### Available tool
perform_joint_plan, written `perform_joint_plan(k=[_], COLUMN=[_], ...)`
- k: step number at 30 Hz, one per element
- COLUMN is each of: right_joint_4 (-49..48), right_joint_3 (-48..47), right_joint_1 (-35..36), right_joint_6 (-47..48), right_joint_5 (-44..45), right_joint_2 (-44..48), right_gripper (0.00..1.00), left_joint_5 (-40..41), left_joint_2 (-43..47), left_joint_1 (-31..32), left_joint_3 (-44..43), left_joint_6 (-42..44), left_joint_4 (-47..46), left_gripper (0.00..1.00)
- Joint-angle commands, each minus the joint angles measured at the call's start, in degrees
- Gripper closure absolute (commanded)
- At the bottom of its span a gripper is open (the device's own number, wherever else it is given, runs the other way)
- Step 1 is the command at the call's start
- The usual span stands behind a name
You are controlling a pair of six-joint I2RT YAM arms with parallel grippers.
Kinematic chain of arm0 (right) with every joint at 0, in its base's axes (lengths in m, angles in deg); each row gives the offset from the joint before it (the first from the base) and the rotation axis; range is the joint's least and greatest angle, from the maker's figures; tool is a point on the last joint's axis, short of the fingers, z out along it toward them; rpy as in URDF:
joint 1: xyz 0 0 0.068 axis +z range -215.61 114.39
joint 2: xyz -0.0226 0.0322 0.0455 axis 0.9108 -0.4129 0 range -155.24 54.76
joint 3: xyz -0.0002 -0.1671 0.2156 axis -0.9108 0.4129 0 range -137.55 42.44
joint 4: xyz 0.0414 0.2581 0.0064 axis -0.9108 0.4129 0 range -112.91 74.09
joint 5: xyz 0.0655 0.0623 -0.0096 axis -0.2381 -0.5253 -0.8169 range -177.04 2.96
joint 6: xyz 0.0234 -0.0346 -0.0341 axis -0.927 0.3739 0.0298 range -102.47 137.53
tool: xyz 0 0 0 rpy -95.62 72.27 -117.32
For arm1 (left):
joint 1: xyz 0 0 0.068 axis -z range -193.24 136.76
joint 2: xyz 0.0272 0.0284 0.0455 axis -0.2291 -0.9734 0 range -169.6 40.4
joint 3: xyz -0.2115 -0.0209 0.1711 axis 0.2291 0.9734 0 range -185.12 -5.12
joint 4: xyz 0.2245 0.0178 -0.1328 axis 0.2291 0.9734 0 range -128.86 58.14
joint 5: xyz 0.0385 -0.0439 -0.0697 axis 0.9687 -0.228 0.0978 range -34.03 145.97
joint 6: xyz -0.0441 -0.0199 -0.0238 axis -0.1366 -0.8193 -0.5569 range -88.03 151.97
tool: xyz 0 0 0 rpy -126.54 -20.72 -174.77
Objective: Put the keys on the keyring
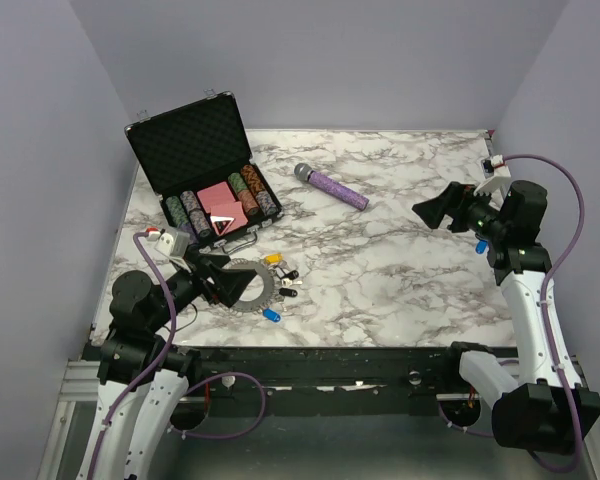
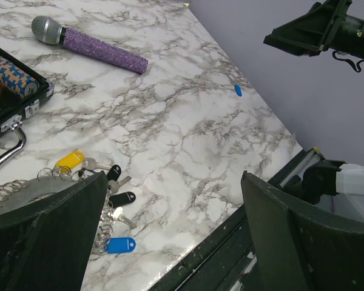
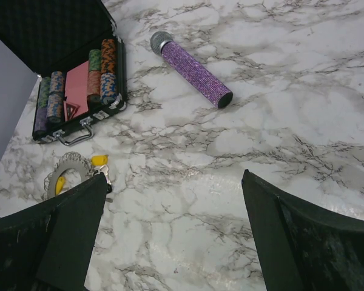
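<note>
Jaws spread wide and empty, the left gripper (image 1: 230, 282) hovers high over the keyring (image 2: 12, 188) at the near-left of the table (image 1: 400, 280), apparently to steady it, the keys (image 2: 118, 197) clustered at its rim; the right gripper (image 1: 435, 212), equally slack, hangs high near a stray blue key (image 2: 237, 90)

The top camera hangs above and behind the arm bases (image 1: 130, 355), looking down on the whole surface (image 1: 400, 250). The left wrist camera sits high over the near-left corner, facing right across it past the left tool (image 2: 174, 176). The right wrist camera rides about as high, looking left. All three share the purple microphone (image 1: 331, 186) and the keyring (image 1: 260, 292).
</note>
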Motion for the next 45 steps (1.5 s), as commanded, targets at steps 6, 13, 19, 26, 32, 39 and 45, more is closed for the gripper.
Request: perform_joint_plan(k=[6,13,19,26,32,39,45], right_joint_4=[-1.0,4.9,11.8,16.5,17.4,15.1,7.4], right_joint_3=[0.7,0.1,-2.5,-3.4,0.6,1.4,-1.0], right_joint_1=[0.2,0.2,0.1,0.1,-6.8,-18.0,-20.0], right_joint_6=[2.5,18.1,27.3,38.2,49.5,57.0,51.5], right_joint_5=[1.9,-1.0,-0.6,18.1,21.1,14.7,15.2], right_joint_2=[1.0,0.6,-1.3,-4.6,-5.4,-15.3,-23.7], right_gripper=[0.00,0.00,0.00,0.00,0.01,0.11,0.20], left_joint_5=[0.9,0.4,-0.9,-3.2,-2.1,0.6,1.7], left_joint_2=[0.6,0.6,-0.8,-7.3,-7.3,-7.2,-8.5], left_joint_1=[0.3,0.3,0.3,0.3,0.3,0.4,0.3], left_joint_3=[-0.4,-0.3,-0.4,-5.5,-4.8,-3.8,-3.9], left_joint_6=[0.5,0.2,-1.3,-1.8,-6.1,-7.6,-6.9], left_joint_4=[1.5,0.5,-3.0,-2.6,-3.3,-2.0,-2.5], left_gripper=[0.01,0.01,0.01,0.01,0.01,0.01,0.01])
